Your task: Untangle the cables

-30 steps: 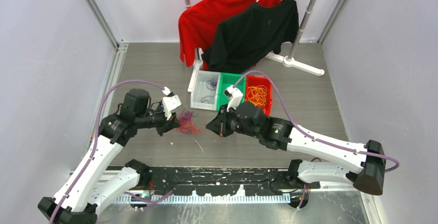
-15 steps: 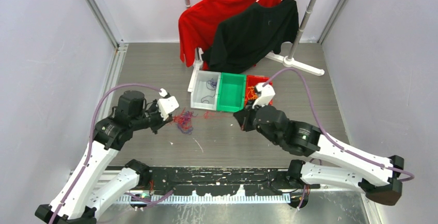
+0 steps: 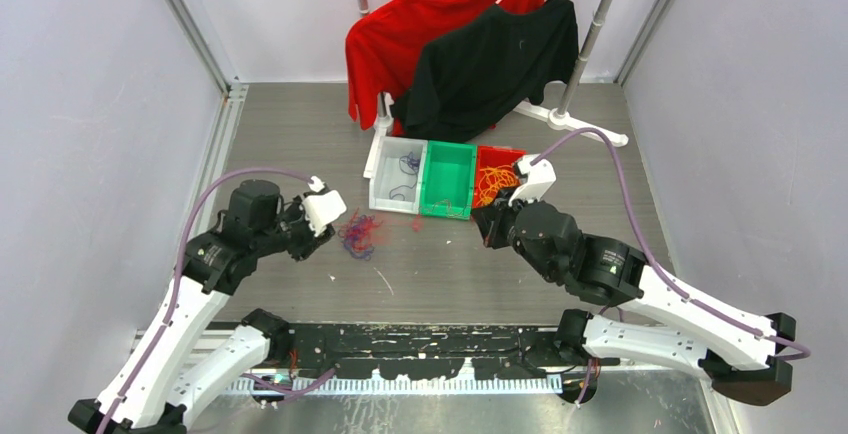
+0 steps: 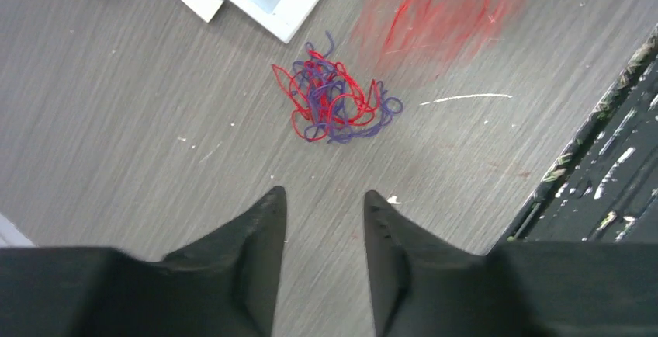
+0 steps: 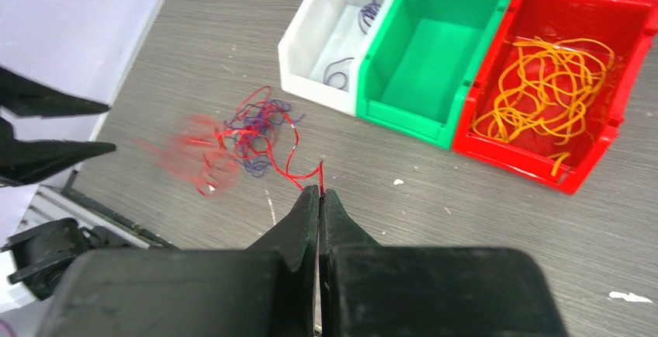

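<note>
A tangle of purple and red cables (image 4: 334, 105) lies on the grey table (image 4: 116, 96), just ahead of my left gripper (image 4: 323, 195). That gripper is open and holds nothing. In the top view the same tangle (image 3: 358, 235) sits right of the left gripper (image 3: 328, 242). My right gripper (image 5: 320, 191) is shut on one thin red cable (image 5: 291, 174), which runs back to the tangle (image 5: 256, 131). Part of that cable is blurred by motion. The right gripper (image 3: 482, 224) hangs in front of the bins.
Three bins stand in a row behind: white (image 3: 378, 186) with a few purple cables, green (image 3: 448, 176) empty, red (image 3: 500, 151) with orange cables (image 5: 543, 88). A rack base (image 3: 575, 124) and hanging red and black shirts (image 3: 480, 54) stand at the back.
My right gripper has swung right and back toward the bins, drawing a red cable out of the tangle. My left gripper has opened and pulled back from the tangle.
</note>
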Controlling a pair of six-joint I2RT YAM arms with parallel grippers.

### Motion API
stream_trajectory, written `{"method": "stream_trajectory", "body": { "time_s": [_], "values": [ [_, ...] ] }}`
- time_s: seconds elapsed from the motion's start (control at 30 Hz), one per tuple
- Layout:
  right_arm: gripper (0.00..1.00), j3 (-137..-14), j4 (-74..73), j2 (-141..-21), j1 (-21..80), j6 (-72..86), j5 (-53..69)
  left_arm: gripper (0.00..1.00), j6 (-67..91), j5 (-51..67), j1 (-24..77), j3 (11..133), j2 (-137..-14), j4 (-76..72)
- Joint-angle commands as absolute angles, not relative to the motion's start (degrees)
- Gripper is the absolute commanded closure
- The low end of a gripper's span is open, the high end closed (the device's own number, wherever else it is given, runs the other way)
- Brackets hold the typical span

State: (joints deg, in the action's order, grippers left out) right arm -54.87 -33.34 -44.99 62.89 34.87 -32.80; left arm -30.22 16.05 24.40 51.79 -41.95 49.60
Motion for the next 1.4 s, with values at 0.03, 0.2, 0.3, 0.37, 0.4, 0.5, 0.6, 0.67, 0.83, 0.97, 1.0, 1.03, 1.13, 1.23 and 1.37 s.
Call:
{"method": "stream_trajectory", "body": {
  "time_s": [0.03,0.2,0.3,0.37,0.4,0.5,0.6,0.67,0.83,0.97,1.0,1.03,1.13,1.23,1.37],
  "values": [
    [0.99,-58.58,-25.93,-44.39,62.84,32.54,-26.16,0.36,-31.74,25.14,24.47,54.38,-40.16,54.89],
    [0.99,-61.11,-20.96,-49.82,62.88,34.53,-13.59,0.21,-30.08,39.66,24.46,57.38,-40.81,60.16],
    [0.99,-62.15,-19.05,-51.93,62.84,35.24,-10.58,0.21,-25.44,39.31,24.5,57.54,-40.68,54.8],
    [0.99,-62.75,-17.89,-53.02,62.84,35.56,-9.27,0.22,-21.17,39.47,24.52,57.04,-40.15,50.41],
    [0.99,-62.97,-17.2,-53.57,62.84,35.7,-8.59,0.22,-18.98,39.74,24.46,56.82,-40.01,48.35],
    [0.99,-63.26,-14.52,-55.12,62.84,36.16,-6.46,0.22,-13.39,41.04,24.5,56.69,-40.82,43.94],
    [0.99,-63.75,-11.53,-56.83,62.84,36.63,-4.26,0.22,-8.93,41.2,24.52,56.24,-42.0,41.51],
    [0.99,-64.41,-9.96,-58.2,62.84,36.97,-3.1,0.23,-6.93,41.69,24.52,55.72,-42.27,40.29],
    [0.99,-65.98,-6.91,-61.8,62.84,37.43,-0.31,0.23,-4.81,45.33,24.61,55.42,-42.57,38.71],
    [0.99,-67.04,-4.61,-64.31,62.84,38.08,2.02,0.25,-4.08,45.23,24.71,55.87,-43.3,37.54],
    [0.99,-67.23,-4.17,-64.98,62.84,38.18,2.47,0.26,-3.6,44.55,24.72,55.82,-43.37,36.76],
    [0.99,-67.39,-3.92,-65.48,62.84,38.3,2.78,0.27,-3.09,44.06,24.77,55.77,-43.41,35.97],
    [0.99,-67.56,-2.8,-66.55,62.84,38.66,3.34,0.29,-2.11,45.22,24.72,55.81,-43.87,34.8],
    [0.99,-67.95,-1.76,-67.34,62.84,39.09,4.25,0.39,-2.01,46.03,24.92,55.99,-44.38,34.96],
    [0.99,-68.21,-0.53,-67.47,62.84,39.42,5.18,0.55,-1.98,47.41,24.95,56.73,-44.43,36.44]
  ]
}}
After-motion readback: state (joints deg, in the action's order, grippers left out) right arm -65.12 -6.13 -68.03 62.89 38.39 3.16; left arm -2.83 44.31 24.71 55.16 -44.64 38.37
